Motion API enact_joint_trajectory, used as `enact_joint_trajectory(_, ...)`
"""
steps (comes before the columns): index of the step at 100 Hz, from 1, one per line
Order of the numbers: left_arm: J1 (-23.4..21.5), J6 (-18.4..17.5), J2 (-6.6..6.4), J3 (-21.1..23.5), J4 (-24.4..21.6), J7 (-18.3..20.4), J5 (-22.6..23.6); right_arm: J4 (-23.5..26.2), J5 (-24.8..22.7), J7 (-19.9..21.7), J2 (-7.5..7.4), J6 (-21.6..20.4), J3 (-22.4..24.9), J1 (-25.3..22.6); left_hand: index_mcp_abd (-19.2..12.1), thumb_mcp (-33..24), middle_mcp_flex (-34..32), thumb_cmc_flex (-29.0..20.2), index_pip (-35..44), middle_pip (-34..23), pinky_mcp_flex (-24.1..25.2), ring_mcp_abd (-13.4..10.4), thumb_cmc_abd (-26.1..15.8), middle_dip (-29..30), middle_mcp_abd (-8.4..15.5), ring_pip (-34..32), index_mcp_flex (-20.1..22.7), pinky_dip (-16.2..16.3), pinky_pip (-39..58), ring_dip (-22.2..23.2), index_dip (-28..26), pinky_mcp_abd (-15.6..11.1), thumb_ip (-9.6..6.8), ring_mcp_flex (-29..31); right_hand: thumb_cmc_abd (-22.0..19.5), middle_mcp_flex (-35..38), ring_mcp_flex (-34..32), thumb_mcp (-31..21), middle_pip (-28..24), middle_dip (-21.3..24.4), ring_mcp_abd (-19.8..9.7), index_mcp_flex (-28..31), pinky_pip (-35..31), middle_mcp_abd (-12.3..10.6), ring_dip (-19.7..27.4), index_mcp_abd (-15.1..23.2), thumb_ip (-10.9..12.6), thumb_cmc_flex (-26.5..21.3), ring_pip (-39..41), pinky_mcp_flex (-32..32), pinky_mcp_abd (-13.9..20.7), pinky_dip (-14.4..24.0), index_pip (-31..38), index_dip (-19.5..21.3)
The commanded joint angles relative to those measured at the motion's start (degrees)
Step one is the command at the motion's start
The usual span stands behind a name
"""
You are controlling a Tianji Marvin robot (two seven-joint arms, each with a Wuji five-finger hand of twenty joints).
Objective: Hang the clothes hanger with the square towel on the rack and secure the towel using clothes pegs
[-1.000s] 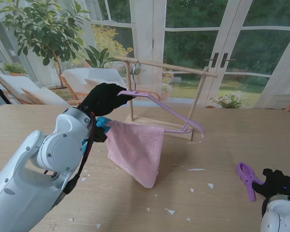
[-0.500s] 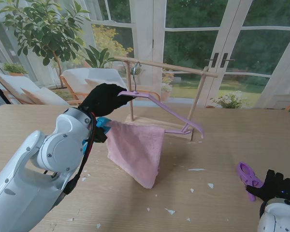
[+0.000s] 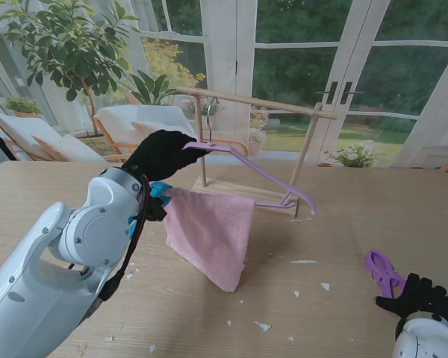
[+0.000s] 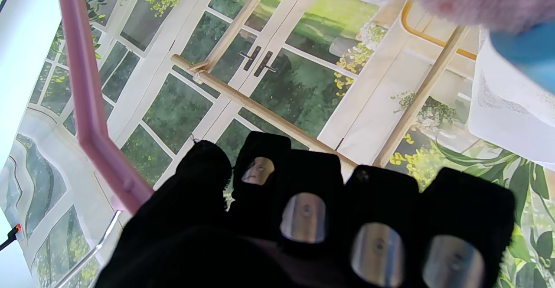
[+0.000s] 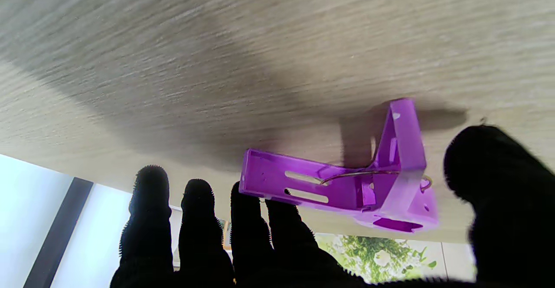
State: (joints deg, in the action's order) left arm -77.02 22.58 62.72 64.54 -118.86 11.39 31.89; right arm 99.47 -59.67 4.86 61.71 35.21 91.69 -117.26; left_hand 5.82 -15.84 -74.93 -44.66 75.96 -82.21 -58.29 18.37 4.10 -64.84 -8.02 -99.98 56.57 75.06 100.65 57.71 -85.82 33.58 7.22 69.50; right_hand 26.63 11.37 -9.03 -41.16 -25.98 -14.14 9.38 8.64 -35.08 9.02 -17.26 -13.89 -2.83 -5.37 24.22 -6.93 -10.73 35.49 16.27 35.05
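Note:
My left hand [image 3: 163, 153] is shut on the neck of the lilac clothes hanger [image 3: 263, 173], holding it up just in front of the wooden rack's bar [image 3: 263, 103]. The metal hook [image 3: 209, 112] stands by the bar's left post; whether it rests on the bar I cannot tell. A pink square towel [image 3: 209, 231] drapes from the hanger's lower rail. The left wrist view shows the hanger arm [image 4: 86, 106], the bar [image 4: 260, 110] and my curled left hand [image 4: 303, 218]. A purple peg [image 3: 381, 272] lies on the table. My right hand [image 3: 422, 297] is open around the peg [image 5: 347, 184].
The rack's wooden base [image 3: 231, 190] sits on the table [image 3: 373, 216] behind the towel. Small white scraps [image 3: 263, 326] are scattered over the near middle of the table. Glass doors and a potted tree [image 3: 67, 45] stand behind.
My right hand has moved down, open around the purple peg, which stays on the table. The left hand and hanger have barely moved.

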Motion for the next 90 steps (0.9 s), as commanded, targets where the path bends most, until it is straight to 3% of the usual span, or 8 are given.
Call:
enact_joint_trajectory(1, 0.2, 0.3, 0.17, 0.0, -0.6, 0.9, -0.1, -0.6, -0.2, 0.6, 0.36, 0.2, -0.5, -0.1, 0.9, 0.0, -2.3, -0.9, 2.7, -2.5, -1.6, 0.5, -3.1, 0.2, 2.5, -6.2, 2.9, 2.5, 19.3, 0.4, -2.1, 0.9, -2.20, 2.8, 2.6, -1.5, -1.5, -0.8, -3.3, -1.3, -1.2, 0.0, -0.5, 1.9, -1.5, -2.7, -1.7, 0.8, 2.0, -0.6, 0.6, 0.7, 1.3, 1.6)
enact_joint_trajectory(18, 0.1, 0.2, 0.17, 0.2, -0.6, 0.8, 0.0, -2.2, 1.8, -3.2, 0.84, -0.6, -0.7, 0.4, 0.8, -0.2, -2.3, -0.8, 2.7, -2.6, -1.6, 0.4, -3.0, 0.3, 2.6, -6.3, 3.0, 2.5, 19.3, 0.4, -2.1, 0.9, -2.23, 2.8, 4.5, -1.5, -6.7, 1.1, -17.9, -6.3, -1.6, 1.5, -5.4, 1.0, -4.8, -1.5, -0.1, -8.8, 9.3, -4.6, 4.7, -1.6, 8.6, 5.7)
enact_joint_trajectory(50, -0.4, -0.3, 0.20, 0.7, -0.9, 0.5, 0.0, -3.3, 4.3, -7.1, 1.50, -3.7, 0.4, 0.1, 0.6, -0.8, -2.3, -0.4, 2.7, -2.9, -1.6, 0.2, -2.6, 0.5, 2.7, -6.3, 3.3, 2.4, 19.3, 0.3, -2.1, 0.8, -2.32, 2.8, 11.9, 7.6, -19.5, 3.5, -25.1, -9.3, -1.4, 7.1, -20.4, 1.8, -8.9, -0.4, 1.2, -20.0, 19.5, -16.0, 8.1, -7.7, 20.6, 5.9)
enact_joint_trajectory(54, -0.5, -0.4, 0.19, 0.8, -0.9, 0.5, 0.0, -3.5, 4.2, -7.2, 1.51, -4.0, 0.5, 0.1, 0.7, -0.9, -2.3, -0.3, 2.7, -2.9, -1.6, 0.2, -2.6, 0.6, 2.7, -6.3, 3.4, 2.4, 19.3, 0.3, -2.1, 0.8, -2.32, 2.8, 11.9, 8.8, -21.1, -1.5, -25.7, -9.7, -1.8, 7.4, -21.7, 1.8, -9.1, -0.2, 0.3, -20.8, 19.8, -17.4, 8.2, -8.9, 22.4, 5.4)
enact_joint_trajectory(59, -0.5, -0.4, 0.18, 0.9, -0.9, 0.5, -0.1, -3.7, 4.2, -7.6, 1.54, -4.2, 0.5, 0.2, 0.7, -1.0, -2.3, -0.3, 2.6, -2.9, -1.6, 0.2, -2.6, 0.6, 2.7, -6.3, 3.4, 2.4, 19.3, 0.3, -2.1, 0.8, -2.33, 2.8, 17.4, 10.3, -23.2, -15.9, -26.2, -10.0, -2.1, 8.1, -23.2, 1.6, -9.2, 0.2, -3.0, -18.1, 20.2, -19.3, 8.3, -10.3, 24.1, 4.5)
enact_joint_trajectory(63, -0.5, -0.5, 0.18, 0.9, -0.9, 0.5, -0.1, -3.9, 4.2, -7.7, 1.55, -4.3, 0.5, 0.3, 0.7, -1.1, -2.3, -0.2, 2.6, -2.9, -1.6, 0.2, -2.5, 0.6, 2.7, -6.3, 3.4, 2.4, 19.3, 0.3, -2.1, 0.8, -2.33, 2.8, 19.6, 11.5, -24.6, -21.2, -26.4, -10.2, -2.5, 8.8, -23.7, 1.5, -9.2, 0.5, -4.2, -17.0, 20.3, -20.5, 8.4, -10.6, 24.8, 4.3)
enact_joint_trajectory(81, -0.5, -0.7, 0.14, 1.1, -0.8, 0.7, -0.2, -4.5, 4.4, -8.9, 1.68, -4.9, 0.5, 0.5, 0.7, -1.6, -2.3, 0.1, 2.6, -3.0, -1.6, 0.1, -2.3, 0.7, 2.7, -6.3, 3.5, 2.4, 19.3, 0.2, -2.1, 0.7, -2.35, 2.8, 20.7, 17.3, -30.9, -24.7, -26.9, -10.5, -3.8, 12.9, -25.1, 0.4, -8.8, 2.4, -4.9, -19.6, 20.3, -25.2, 8.5, -10.4, 27.3, 4.5)
enact_joint_trajectory(90, -0.6, -0.8, 0.13, 1.2, -0.9, 0.7, -0.2, -3.5, 3.8, -6.1, 1.29, -4.8, 0.7, 0.1, 0.7, -1.9, -2.3, 0.3, 2.6, -3.1, -1.6, 0.1, -2.3, 0.8, 2.7, -6.3, 3.5, 2.4, 19.3, 0.2, -2.1, 0.7, -2.35, 2.8, 19.0, 15.1, -27.6, -22.2, -25.2, -10.1, -3.5, 11.1, -23.9, -0.4, -8.7, 3.0, -5.4, -15.8, 18.9, -21.9, 8.0, -9.6, 25.8, 3.4)
